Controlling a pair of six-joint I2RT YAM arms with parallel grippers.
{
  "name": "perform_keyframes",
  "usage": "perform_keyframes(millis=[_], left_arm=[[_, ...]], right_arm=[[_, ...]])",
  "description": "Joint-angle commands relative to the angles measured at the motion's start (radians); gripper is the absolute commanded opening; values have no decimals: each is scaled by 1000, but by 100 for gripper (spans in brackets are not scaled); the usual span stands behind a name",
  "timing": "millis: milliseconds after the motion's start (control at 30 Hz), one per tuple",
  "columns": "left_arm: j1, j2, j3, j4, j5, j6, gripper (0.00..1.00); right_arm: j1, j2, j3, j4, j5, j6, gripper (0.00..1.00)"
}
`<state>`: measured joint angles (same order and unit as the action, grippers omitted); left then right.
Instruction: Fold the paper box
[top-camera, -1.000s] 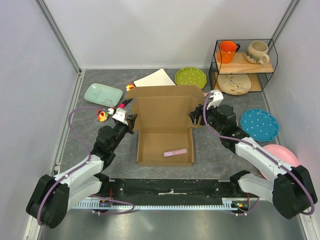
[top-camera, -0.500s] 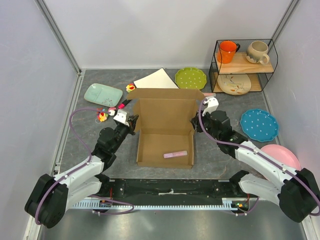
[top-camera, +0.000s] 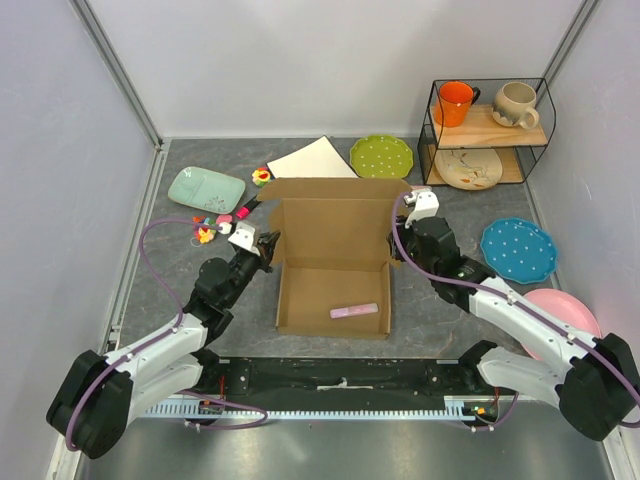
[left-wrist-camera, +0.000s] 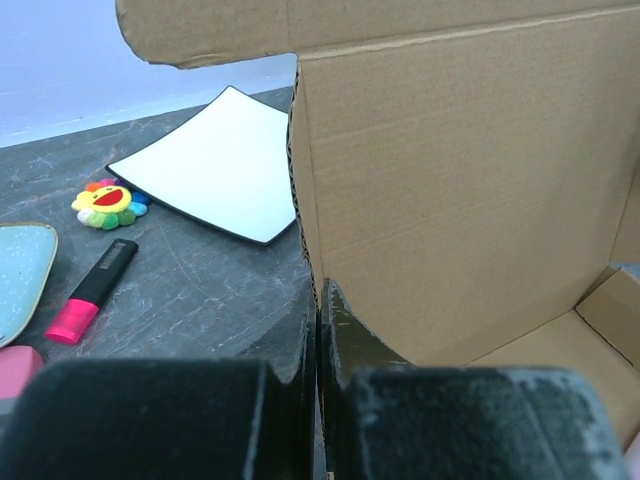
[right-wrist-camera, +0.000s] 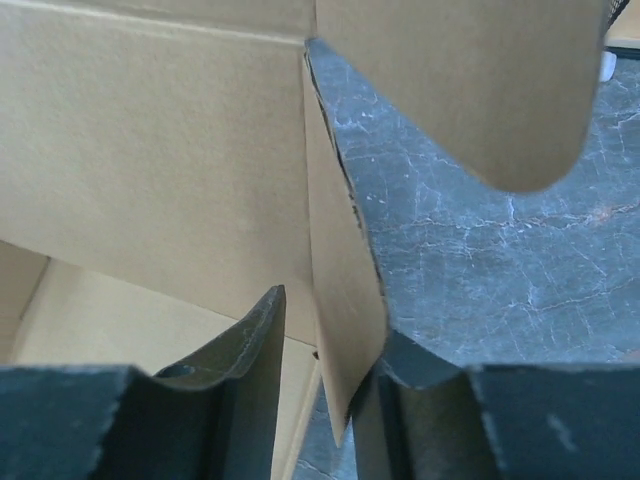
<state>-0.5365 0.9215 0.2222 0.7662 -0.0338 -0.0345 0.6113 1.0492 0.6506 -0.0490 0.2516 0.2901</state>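
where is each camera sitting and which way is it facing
Top external: above and behind the robot, facing down at the table; left arm and right arm show, meeting the box.
Left wrist: on the left arm, facing along the left end effector at the box's left wall; only its fingers show.
Right wrist: on the right arm, facing along the right end effector at the box's right wall; only its fingers show.
Shared: top and left wrist both see the white plate.

The paper box (top-camera: 333, 235) is pinched at its left wall by the left gripper (top-camera: 268, 245) and straddled at its right wall by the right gripper (top-camera: 395, 245). A small bar (top-camera: 353, 311) is laid inside it, and a square plate (top-camera: 312, 158) is set behind it.
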Motion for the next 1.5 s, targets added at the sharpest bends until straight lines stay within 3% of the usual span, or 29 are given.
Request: perform_keyframes(millis=[0, 233, 500, 667, 833, 1067, 1267, 1467], left_arm=[[-11, -7, 3, 58, -2, 21, 2], [-16, 5, 26, 24, 5, -2, 5], [-16, -18, 68, -111, 2, -5, 26], [-16, -29, 135, -235, 29, 27, 30], [-14, -16, 209, -375, 118, 80, 29], [-16, 11, 238, -395, 176, 56, 4], [-32, 31, 232, -341, 186, -25, 2], [-97, 36, 244, -308, 103, -90, 6]], right_arm=[[4, 12, 61, -6, 15, -9, 32], [10, 23, 34, -8, 17, -6, 18], [18, -3, -9, 37, 77, -61, 3], [21, -14, -17, 43, 71, -100, 0], [25, -21, -17, 74, 77, -118, 0], [60, -17, -3, 57, 120, -126, 0], [119, -15, 14, 26, 185, -111, 1], [186, 9, 35, -3, 294, -56, 6]])
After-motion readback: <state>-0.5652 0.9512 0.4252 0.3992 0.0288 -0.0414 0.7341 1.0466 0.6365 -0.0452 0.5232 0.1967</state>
